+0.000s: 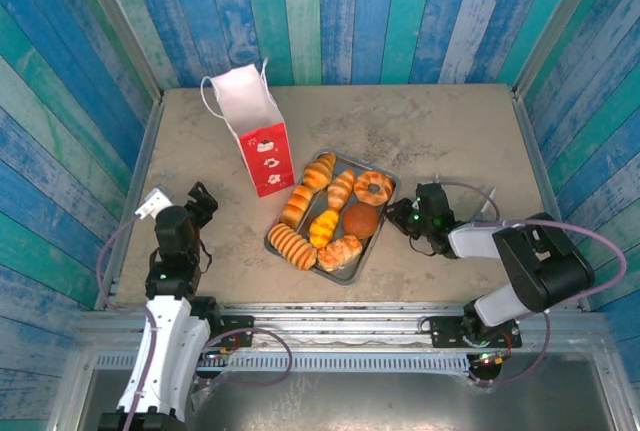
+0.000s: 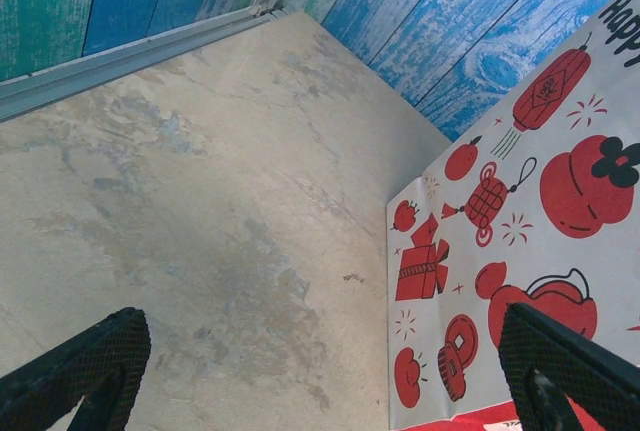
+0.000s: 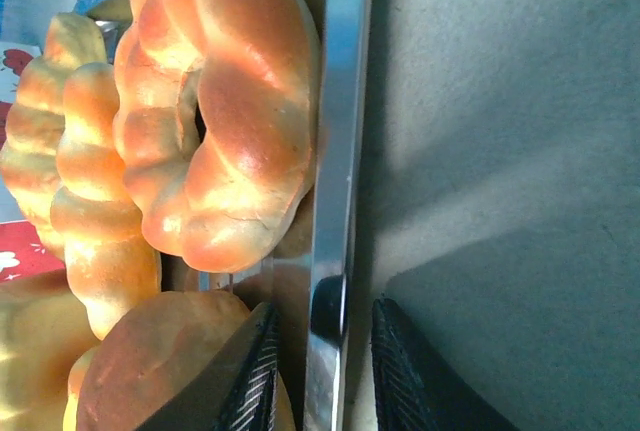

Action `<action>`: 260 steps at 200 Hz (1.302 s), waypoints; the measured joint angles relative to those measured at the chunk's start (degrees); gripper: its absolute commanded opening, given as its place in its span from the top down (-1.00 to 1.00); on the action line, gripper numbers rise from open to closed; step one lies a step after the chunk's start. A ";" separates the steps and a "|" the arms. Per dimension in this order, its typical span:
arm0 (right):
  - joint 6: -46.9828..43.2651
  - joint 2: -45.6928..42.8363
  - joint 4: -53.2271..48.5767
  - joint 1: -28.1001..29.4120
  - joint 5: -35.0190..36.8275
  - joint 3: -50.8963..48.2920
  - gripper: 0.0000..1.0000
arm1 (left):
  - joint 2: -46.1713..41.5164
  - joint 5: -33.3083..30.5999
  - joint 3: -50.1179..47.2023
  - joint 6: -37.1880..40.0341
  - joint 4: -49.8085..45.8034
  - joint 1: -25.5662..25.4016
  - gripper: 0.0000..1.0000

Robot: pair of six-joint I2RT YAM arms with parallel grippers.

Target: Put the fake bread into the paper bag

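Metal tray (image 3: 338, 131) rim, partly hidden, between right end effector (image 3: 324, 366) fingers (image 3: 252, 383), possibly touching.

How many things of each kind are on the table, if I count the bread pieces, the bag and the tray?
fake bread: 8
paper bag: 1
metal tray: 1
Total: 10

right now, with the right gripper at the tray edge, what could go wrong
The right gripper straddles the rim of the grey metal tray beside the round bun; closing could grab and drag the tray, not bread. The left gripper hangs open beside the standing paper bag; a nudge might tip it.
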 measured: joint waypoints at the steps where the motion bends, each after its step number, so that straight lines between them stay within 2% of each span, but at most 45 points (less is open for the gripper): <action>1: 0.02 0.07 0.13 0.00 -0.02 0.00 0.45 | 0.00 0.00 0.00 0.00 0.00 0.00 -0.88; 41: 0.76 2.32 3.63 0.00 -0.59 0.00 0.56 | 0.28 -0.02 0.00 0.39 0.00 0.00 -0.88; 117: 0.48 3.45 4.74 -1.16 -1.51 0.02 0.96 | 1.73 -0.02 0.00 0.83 0.00 0.00 -0.88; 172: -5.51 1.49 -1.55 -7.65 -3.26 1.75 0.98 | 1.99 -0.02 0.00 1.05 0.02 0.00 -0.87; 213: -12.81 1.29 -9.84 -14.12 -5.46 8.37 0.98 | 2.56 -0.02 0.04 1.14 0.02 0.00 -0.87; 260: -19.54 10.62 -14.84 -18.14 -8.17 22.67 0.99 | 3.72 -0.02 0.13 1.29 0.20 0.00 -0.88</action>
